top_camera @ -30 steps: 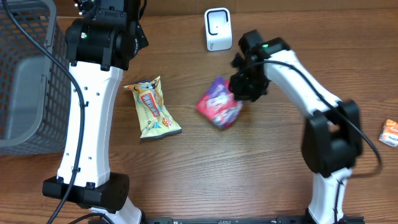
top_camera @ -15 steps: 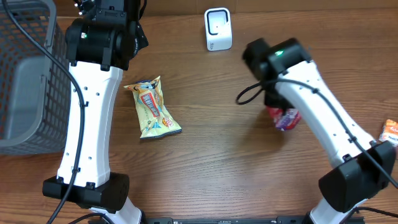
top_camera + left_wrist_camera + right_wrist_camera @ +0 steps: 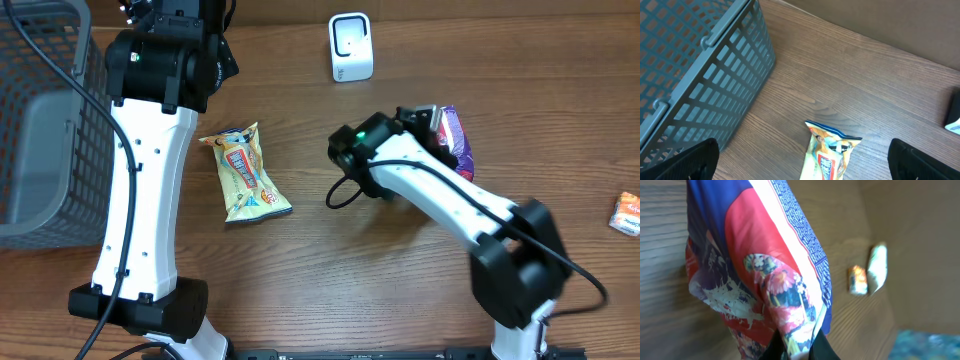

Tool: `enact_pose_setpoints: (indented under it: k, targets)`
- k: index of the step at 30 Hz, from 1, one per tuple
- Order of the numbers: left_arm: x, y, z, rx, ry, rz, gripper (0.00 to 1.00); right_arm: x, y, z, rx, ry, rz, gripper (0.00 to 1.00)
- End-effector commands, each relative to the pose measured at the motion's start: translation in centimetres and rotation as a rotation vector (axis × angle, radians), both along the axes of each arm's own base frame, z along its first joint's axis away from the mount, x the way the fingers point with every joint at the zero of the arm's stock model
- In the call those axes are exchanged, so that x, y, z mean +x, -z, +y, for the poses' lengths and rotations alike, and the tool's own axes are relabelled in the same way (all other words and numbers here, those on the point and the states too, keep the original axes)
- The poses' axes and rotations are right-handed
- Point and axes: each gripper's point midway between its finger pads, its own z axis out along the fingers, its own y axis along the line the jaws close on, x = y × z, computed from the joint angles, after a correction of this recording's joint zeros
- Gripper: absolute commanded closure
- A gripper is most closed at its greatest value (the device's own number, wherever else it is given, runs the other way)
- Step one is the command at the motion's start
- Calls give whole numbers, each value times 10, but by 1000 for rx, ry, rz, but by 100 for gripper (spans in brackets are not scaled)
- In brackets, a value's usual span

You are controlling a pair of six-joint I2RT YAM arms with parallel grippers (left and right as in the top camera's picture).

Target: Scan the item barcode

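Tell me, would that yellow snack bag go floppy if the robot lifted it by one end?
Probably floppy: the yellow snack bag lies flat and wrinkled on the table, like thin film. It likely feels light, since it looks thin rather than packed full. Its glossy-looking wrapper might slip a little, but being flat it shouldn't roll.

A brown wood-grain table point(image 3: 330, 270) fills the view under soft, even light

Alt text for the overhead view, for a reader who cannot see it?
The right gripper is shut on a red-and-purple snack packet, near a white scanner at the far edge. A yellow snack packet lies beside the left arm, a grey basket at far left, a small orange packet at far right.
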Motion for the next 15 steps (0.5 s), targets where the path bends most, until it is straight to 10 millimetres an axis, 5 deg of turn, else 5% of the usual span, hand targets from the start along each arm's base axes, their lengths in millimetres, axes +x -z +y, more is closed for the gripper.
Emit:
enact_pose_setpoints:
  k: [1, 7, 15]
  targets:
    - [3, 0, -2, -1, -11, -11, 0, 21, -2, 4, -231, -127, -109, 96]
    - [3, 0, -2, -1, -11, -11, 0, 10, 19, 43, -284, -254, -73, 96]
    - [3, 0, -2, -1, -10, -11, 0, -30, 65, 120, -76, -399, 32, 93]
